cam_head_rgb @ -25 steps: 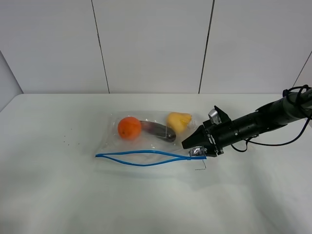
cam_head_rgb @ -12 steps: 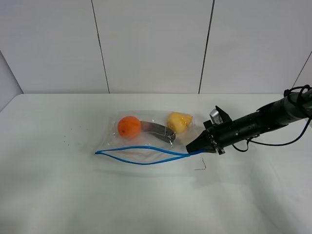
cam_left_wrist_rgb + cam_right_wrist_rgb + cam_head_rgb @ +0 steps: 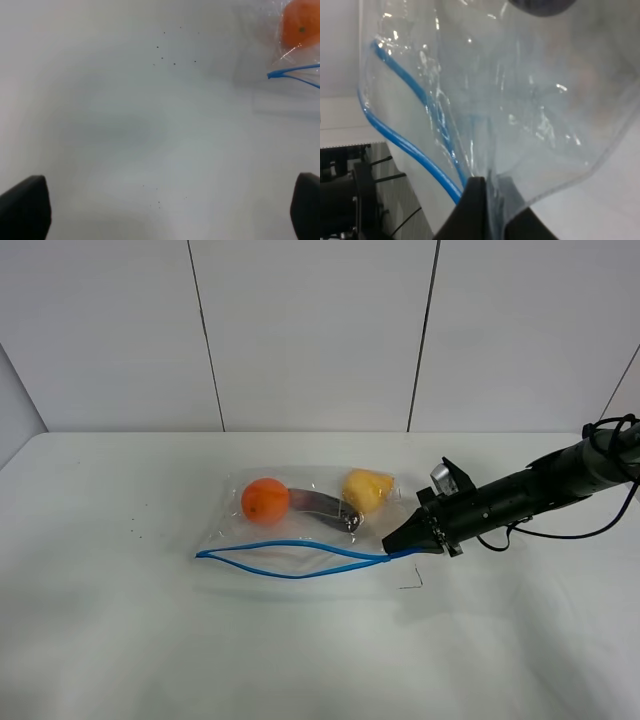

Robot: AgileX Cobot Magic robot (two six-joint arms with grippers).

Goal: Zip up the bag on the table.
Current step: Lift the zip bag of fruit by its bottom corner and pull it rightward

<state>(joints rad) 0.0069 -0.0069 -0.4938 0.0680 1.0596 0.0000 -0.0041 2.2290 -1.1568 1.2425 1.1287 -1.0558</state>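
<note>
1. Table (image 3: 120, 640): plain white top. Its near part is bare apart from a few dark specks on the left and a thin dark L-shaped mark in front of the right gripper.
2. Zip strip (image 3: 290, 577): thin and blue, on the bag's near edge.
   - Its long axis runs left to right across the table.
   - The two halves bow apart along the middle and meet only at the ends, so the mouth is judged unsealed.
3. Right gripper (image 3: 390, 543): fingers closed, pinching the bag's clear plastic at the right end of the strip.
   - In the right wrist view the blue line runs straight into the closed fingertips (image 3: 475, 200).
   - The whole strip lies leftward of this gripper, in line with it. The coming move is judged to be a straight draw leftward along that axis.
4. Bag (image 3: 300, 530): clear and crinkly, lying flat mid-table, with its body behind the strip.
   - Contents: orange (image 3: 265, 501) on the left, dark purple fruit (image 3: 320, 508) in the middle, yellow fruit (image 3: 368, 490) on the right.
5. Left gripper (image 3: 165, 210): absent from the high view, so its depth cannot be placed.
   - Its fingers stand wide apart and hold nothing, above bare table (image 3: 125, 125).
   - The strip's left tip (image 3: 272, 75) and the orange (image 3: 301, 27) show well apart from it.
   - This arm is the nearer one to the strip's free left end.
</note>
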